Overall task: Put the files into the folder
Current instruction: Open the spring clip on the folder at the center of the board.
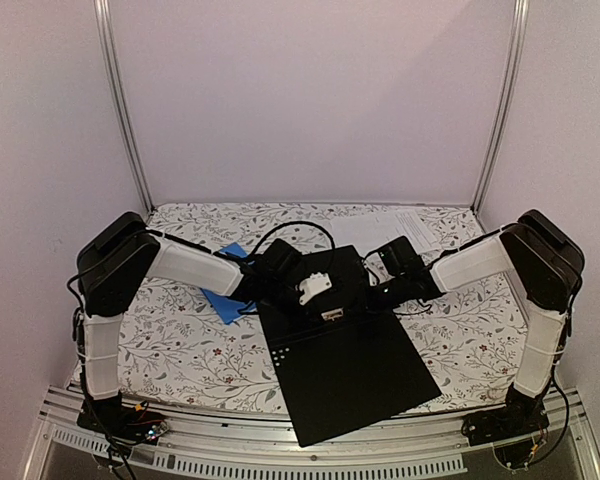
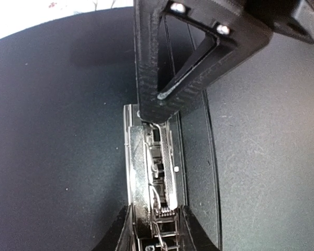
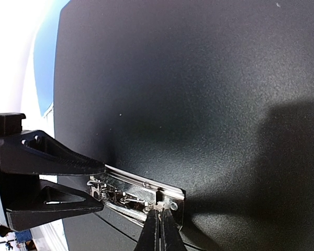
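Folders: two. The folder (image 1: 352,385) lies open and flat on the flowered table (image 1: 180,345), black inside up. A smaller blue folder (image 1: 223,292) sits just to its left, partly under my left arm.
Files: the files (image 1: 425,225) show as white printed paper at the far right of the table, behind my right arm and apart from the open folder. From above I cannot tell whether that is one sheet or two overlapped.
Clips: one metal clip (image 2: 152,178), running along the fold between the two black halves.
Pincers: two, both mine, one at each end of the clip.
Folder contents: the clip, fixed at the fold on the black surface.
Left pincer (image 3: 100,188): fingers apart by only the clip's width. They straddle one end of it, one finger against each long side, so I read this as a grip on the clip.
Right pincer (image 3: 158,222): fingers pressed together with only a hairline between them. The joined tip touches the other end of the clip. I cannot tell whether it pinches any of the wire there.
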`<move>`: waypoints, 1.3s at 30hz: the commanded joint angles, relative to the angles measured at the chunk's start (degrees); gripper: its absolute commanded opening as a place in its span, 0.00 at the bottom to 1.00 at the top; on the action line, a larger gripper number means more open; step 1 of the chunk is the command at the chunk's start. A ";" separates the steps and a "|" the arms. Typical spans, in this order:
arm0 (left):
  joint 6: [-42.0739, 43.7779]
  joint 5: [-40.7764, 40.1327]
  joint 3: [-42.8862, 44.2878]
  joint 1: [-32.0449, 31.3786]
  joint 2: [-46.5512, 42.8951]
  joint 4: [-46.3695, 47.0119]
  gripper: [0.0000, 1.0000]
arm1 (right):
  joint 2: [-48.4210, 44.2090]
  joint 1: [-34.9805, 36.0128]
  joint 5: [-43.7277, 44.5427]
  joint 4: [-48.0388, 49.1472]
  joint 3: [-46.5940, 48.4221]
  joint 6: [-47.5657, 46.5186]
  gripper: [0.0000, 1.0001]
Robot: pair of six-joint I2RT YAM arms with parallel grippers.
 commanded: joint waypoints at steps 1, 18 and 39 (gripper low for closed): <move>-0.02 1.33 -1.90 -2.11 5.50 -2.33 0.25 | 4.50 0.34 6.78 -6.62 -0.53 0.24 0.00; 2.93 0.79 -0.98 -3.97 6.53 -4.34 0.20 | 4.93 0.63 7.87 1.82 -0.10 2.62 0.00; 3.56 1.22 0.17 -4.66 7.70 -5.37 0.17 | 1.91 3.03 8.99 15.61 -4.86 5.66 0.00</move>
